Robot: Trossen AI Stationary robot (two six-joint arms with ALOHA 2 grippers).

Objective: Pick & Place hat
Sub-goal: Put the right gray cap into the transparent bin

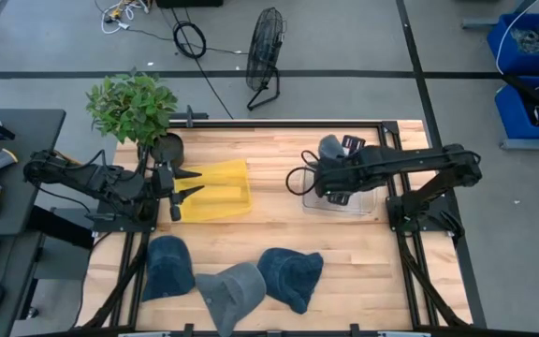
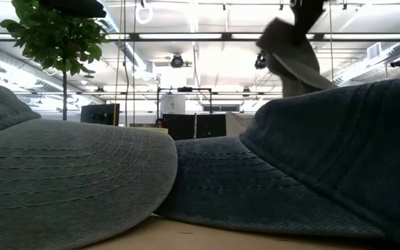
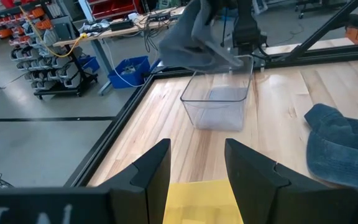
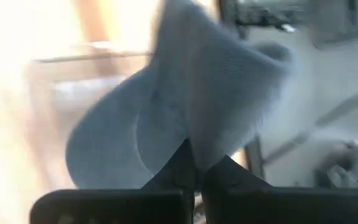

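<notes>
A grey hat [image 1: 329, 148] is in my right gripper [image 4: 194, 167], which is shut on it above a clear plastic bin [image 1: 349, 198] on the table's far right. The same hat shows in the low view [image 2: 294, 55] and in the left wrist view [image 3: 194, 34]. My left gripper [image 3: 197, 168] is open and empty, level over a yellow bin [image 1: 218, 192] on the table's left. Three more hats lie flat near the table's near edge: a dark blue one [image 1: 167, 267], a grey one [image 1: 232, 290] and a blue one [image 1: 293, 276]. My right gripper pinches a gathered fold of the grey hat's cloth [image 4: 194, 146] between its two fingers. The hat is lifted clear and hangs above the clear bin [image 3: 219, 102]. Whether the fold belongs to the brim or the crown does not show.
A potted plant [image 1: 137, 108] stands at the table's far left corner, close behind my left arm. Bare wood lies between the two bins and ahead of the three hats. In the low view, two hats [image 2: 75, 180] [image 2: 339, 160] fill the foreground.
</notes>
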